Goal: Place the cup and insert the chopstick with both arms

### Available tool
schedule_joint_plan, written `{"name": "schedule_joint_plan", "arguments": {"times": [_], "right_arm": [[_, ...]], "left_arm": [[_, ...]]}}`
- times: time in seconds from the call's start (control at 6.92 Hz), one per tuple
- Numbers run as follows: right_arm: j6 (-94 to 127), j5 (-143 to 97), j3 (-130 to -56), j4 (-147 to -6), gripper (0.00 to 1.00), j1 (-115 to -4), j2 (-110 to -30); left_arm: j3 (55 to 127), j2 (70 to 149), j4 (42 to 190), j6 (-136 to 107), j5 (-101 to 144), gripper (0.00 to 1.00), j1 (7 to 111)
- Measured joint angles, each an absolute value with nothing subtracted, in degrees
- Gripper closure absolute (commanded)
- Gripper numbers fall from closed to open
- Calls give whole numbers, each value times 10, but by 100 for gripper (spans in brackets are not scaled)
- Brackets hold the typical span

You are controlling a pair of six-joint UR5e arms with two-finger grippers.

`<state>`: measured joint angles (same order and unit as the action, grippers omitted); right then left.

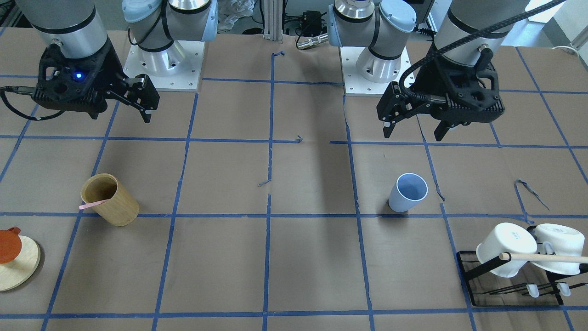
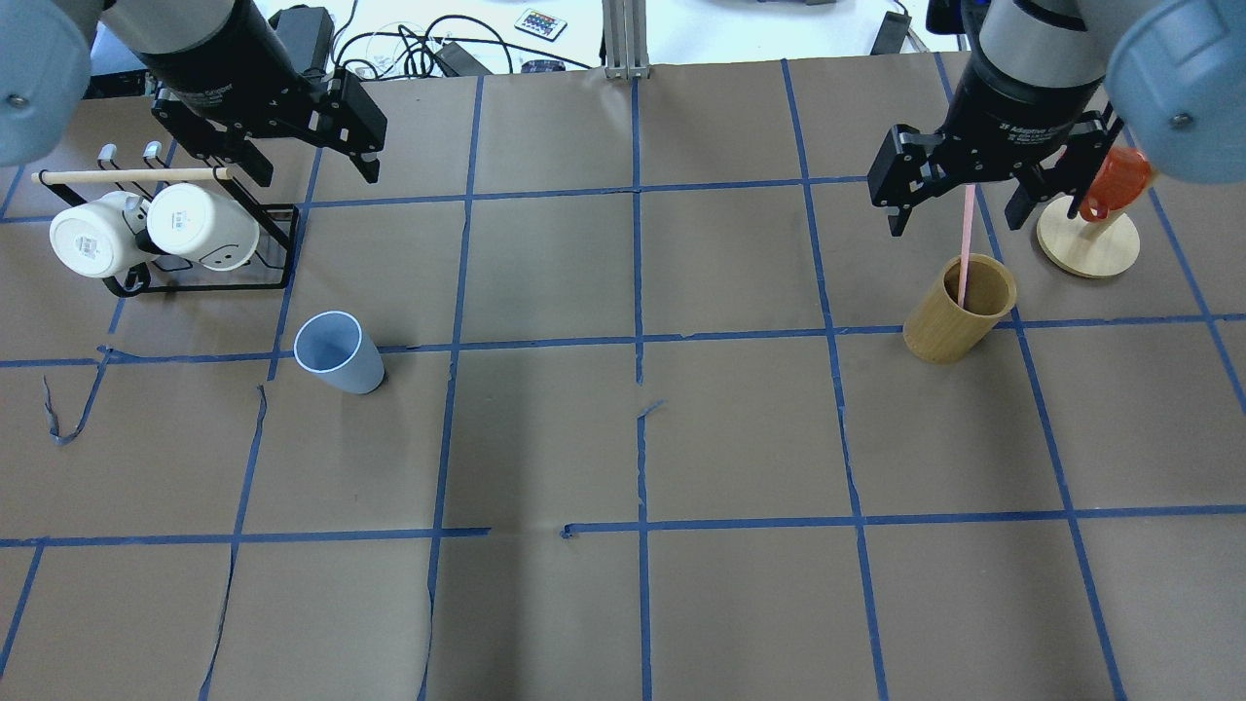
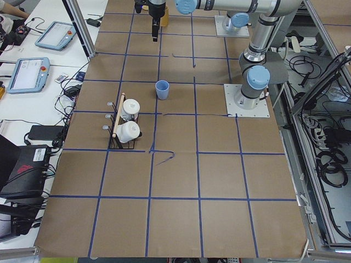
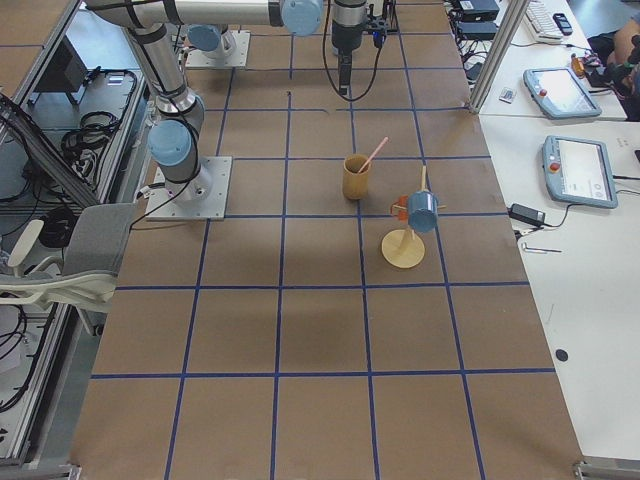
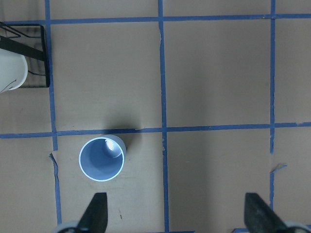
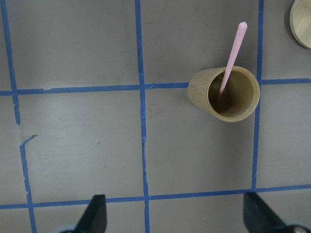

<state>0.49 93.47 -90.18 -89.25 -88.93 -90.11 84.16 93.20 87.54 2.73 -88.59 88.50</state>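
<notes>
The light blue cup [image 1: 408, 192] stands upright on the brown table; it also shows in the overhead view [image 2: 338, 351] and the left wrist view [image 5: 102, 158]. My left gripper [image 2: 313, 170] [image 1: 413, 133] hangs open and empty above and behind it. One pink chopstick [image 2: 965, 243] [image 6: 232, 58] leans in a tan wooden holder [image 2: 959, 310] [image 1: 112, 200]. My right gripper [image 2: 956, 222] [image 1: 124, 110] is open and empty, high over the holder. In both wrist views the fingertips [image 5: 97, 213] [image 6: 97, 213] stand wide apart.
A black rack [image 2: 277, 248] with two white mugs and a light-wood dowel stands at the table's edge on my left [image 1: 468, 271]. A round wooden stand [image 2: 1087, 243] with an orange mug is beside the holder. Blue tape lines grid the table.
</notes>
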Motion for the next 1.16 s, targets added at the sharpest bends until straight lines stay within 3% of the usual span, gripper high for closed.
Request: {"name": "schedule_joint_plan", "arguments": {"times": [1.16], "right_arm": [[4, 935, -902, -894, 0, -890, -901]], "left_arm": [[842, 929, 877, 26, -880, 0, 885]]}}
